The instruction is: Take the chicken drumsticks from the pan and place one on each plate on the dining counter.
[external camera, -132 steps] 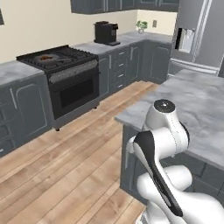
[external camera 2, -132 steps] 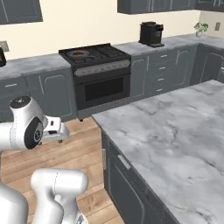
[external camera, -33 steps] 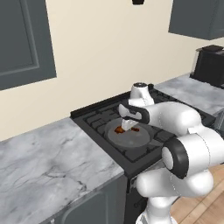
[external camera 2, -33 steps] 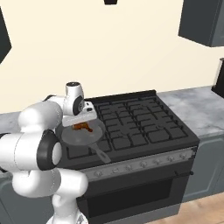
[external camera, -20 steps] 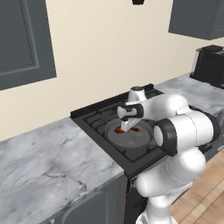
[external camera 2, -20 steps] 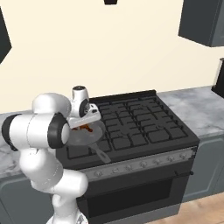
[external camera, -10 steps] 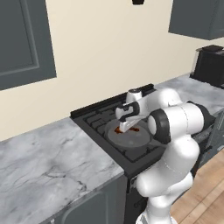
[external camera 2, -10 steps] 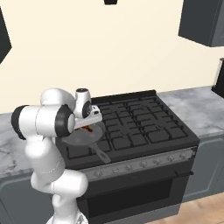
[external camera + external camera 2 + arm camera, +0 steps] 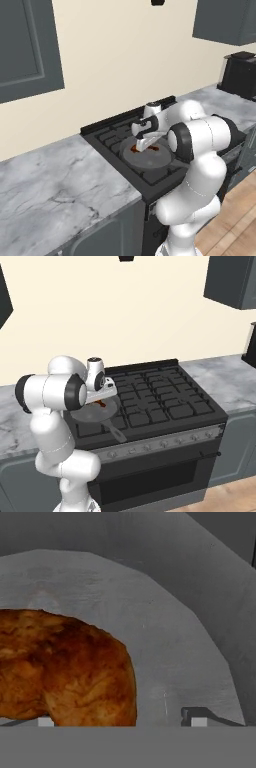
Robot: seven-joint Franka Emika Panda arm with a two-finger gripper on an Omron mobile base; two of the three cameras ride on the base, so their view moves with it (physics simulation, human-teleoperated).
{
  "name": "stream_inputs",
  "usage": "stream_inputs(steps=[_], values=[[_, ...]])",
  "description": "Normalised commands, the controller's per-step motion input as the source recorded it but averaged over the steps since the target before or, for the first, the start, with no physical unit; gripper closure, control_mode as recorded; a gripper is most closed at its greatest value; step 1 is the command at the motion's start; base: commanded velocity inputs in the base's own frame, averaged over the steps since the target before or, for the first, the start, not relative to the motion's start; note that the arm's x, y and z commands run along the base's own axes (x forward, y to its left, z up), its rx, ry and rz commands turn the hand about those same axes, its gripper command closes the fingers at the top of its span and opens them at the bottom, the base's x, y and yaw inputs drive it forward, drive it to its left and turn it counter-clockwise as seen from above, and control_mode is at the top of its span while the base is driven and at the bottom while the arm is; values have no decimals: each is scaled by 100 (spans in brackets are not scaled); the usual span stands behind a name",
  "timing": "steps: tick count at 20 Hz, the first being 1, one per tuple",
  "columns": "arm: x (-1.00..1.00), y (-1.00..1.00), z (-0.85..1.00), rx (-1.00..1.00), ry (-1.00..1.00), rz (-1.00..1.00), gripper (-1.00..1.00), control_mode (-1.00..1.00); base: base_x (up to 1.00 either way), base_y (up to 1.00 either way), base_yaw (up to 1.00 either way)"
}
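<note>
The grey pan [image 9: 150,157] [image 9: 92,412] sits on the front left burner of the stove, its thin handle [image 9: 116,432] pointing toward the stove's front. The orange-brown chicken drumsticks [image 9: 135,148] [image 9: 100,403] lie in it. My gripper [image 9: 143,145] [image 9: 103,396] points down into the pan, right over them. In the hand view one drumstick [image 9: 65,672] looms large at lower left on the pan floor [image 9: 170,637]. It lies between my wide-apart fingertips [image 9: 199,717], and the right tip stands clear of it. The gripper [image 9: 122,719] is open. The plates and the dining counter are out of view.
Black stove grates [image 9: 155,398] spread to the right of the pan. A marble wall counter [image 9: 45,185] runs along the stove's left side, and another holds a dark coffee machine [image 9: 241,75] on the right. The cream wall stands close behind.
The hand has stayed at about the same height over the pan, and its jaws look no different. The pan and base have not moved.
</note>
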Motion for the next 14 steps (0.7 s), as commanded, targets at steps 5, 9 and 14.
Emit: stream_inputs(steps=[5, 9, 14], values=[[-13, 8, -24, 0, 1, 0, 100, -100, 0, 0, 0], [-34, 0, -2, 1, 0, 0, 100, -100, 0, 0, 0], [-44, -3, 40, 6, 0, 0, 100, -100, 0, 0, 0]])
